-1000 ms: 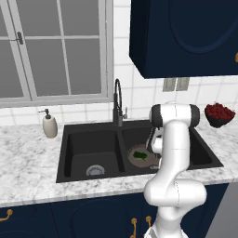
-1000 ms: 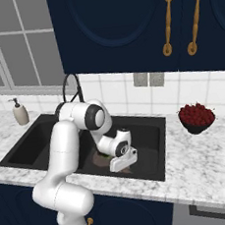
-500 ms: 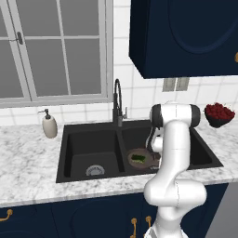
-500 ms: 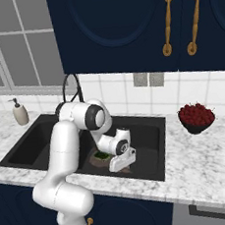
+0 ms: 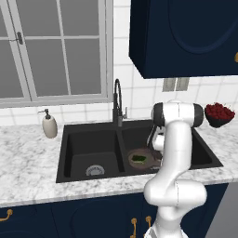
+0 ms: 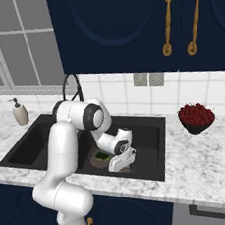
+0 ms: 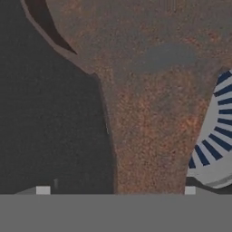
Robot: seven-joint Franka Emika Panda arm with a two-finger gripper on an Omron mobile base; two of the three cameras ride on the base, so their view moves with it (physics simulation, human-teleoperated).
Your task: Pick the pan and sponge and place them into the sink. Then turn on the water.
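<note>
The white arm's two-finger gripper (image 6: 121, 164) hangs low in the right basin of the large black double-basin sink (image 5: 74, 139), its jaws spread with the frying pan's handle between them. At its 9 o'clock in the right base view lies the small round dark brown frying pan (image 5: 139, 158), the small green-and-yellow rectangular sponge (image 5: 138, 159) resting in it. The tall dark gooseneck faucet (image 5: 116, 104) stands at the pan's 11 o'clock.

No text, label, brand, number or sign can be read anywhere in these views of the kitchen.
</note>
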